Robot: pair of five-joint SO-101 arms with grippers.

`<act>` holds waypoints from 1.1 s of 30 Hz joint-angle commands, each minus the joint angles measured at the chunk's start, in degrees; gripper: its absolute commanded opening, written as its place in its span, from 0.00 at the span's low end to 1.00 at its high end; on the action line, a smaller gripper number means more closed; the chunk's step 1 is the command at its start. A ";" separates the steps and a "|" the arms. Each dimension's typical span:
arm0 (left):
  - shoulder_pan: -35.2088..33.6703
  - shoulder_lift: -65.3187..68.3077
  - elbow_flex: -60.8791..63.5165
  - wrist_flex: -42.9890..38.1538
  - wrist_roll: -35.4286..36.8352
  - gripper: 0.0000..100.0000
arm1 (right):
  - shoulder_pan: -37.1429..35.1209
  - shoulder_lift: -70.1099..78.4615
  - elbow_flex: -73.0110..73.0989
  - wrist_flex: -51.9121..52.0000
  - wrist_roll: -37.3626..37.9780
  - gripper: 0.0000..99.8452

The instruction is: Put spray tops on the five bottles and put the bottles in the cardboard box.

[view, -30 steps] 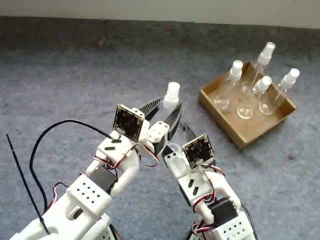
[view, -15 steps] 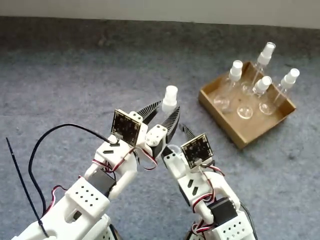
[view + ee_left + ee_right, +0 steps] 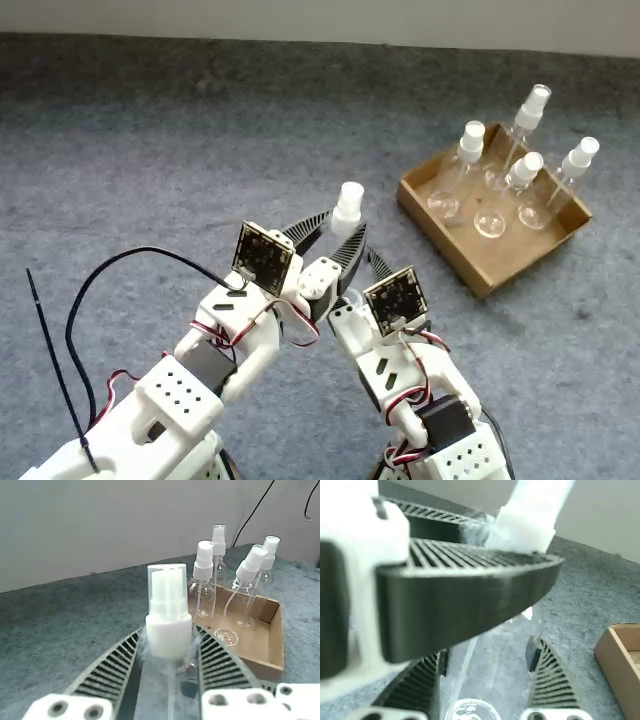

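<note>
While clamped from two sides, held near the middle of the table (image 3: 150, 150): bottle (image 3: 495, 650), clear, white spray top (image 3: 349, 203) seated on its neck. Left gripper (image 3: 170, 642): closed down on the neck just under the spray top, fingers lying above the right's. Right gripper (image 3: 487, 682): closed around the bottle's body, lower down. Box (image 3: 440, 240): cardboard, toward the table's right edge, well apart from both grippers. Holds four bottles (image 3: 527, 165), upright, tops on, standing close together.

Grey carpet-like table top (image 3: 150, 130), an open cardboard box (image 3: 440, 240) flat on it near the arms.
</note>
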 commanded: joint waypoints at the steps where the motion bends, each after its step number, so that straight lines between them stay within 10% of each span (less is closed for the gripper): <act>1: 1.10 -0.84 1.71 -0.09 -0.79 0.01 | 1.19 -0.92 7.78 0.04 -0.70 0.10; 19: 0.22 -1.80 4.70 0.00 -0.70 0.19 | 1.19 -0.92 7.78 0.04 -0.79 0.10; 27: -2.68 -21.67 12.09 0.88 -0.70 0.19 | 1.27 -0.92 7.78 0.04 -0.79 0.10; 33: -2.86 -41.63 12.26 19.16 -0.62 0.19 | 6.73 -0.92 7.16 -0.31 -0.79 0.10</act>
